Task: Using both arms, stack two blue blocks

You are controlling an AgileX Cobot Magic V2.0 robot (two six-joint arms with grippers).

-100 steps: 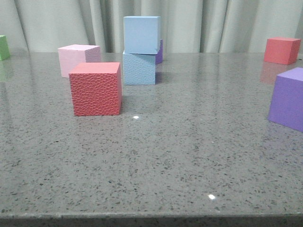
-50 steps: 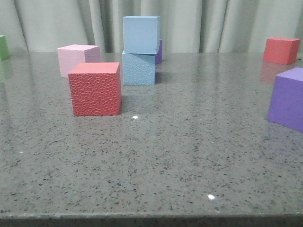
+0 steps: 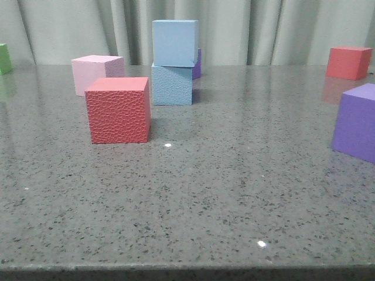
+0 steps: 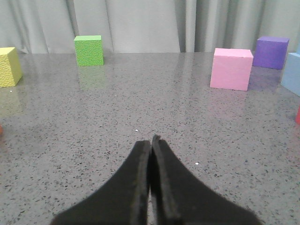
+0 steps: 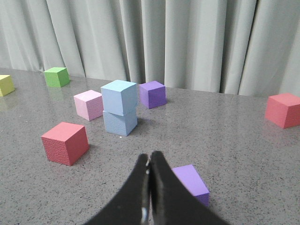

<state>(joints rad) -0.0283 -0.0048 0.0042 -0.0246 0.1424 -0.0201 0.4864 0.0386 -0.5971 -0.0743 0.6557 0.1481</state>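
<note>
You are finishing: the 2 blue blocks (image 3: 173, 61) are standing stacked near the table's (image 3: 234, 193) far edge. Both grippers, left (image 4: 151, 140) and right (image 5: 150, 159), are closed, holding nothing; keep them clear.

The whole scene shifted very slightly in the front view; no block (image 3: 174, 43) moved.

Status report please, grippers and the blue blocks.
Left gripper shut, empty. Right gripper shut, empty. Upper blue block stacked on lower blue block. Nothing obstructing.
</note>
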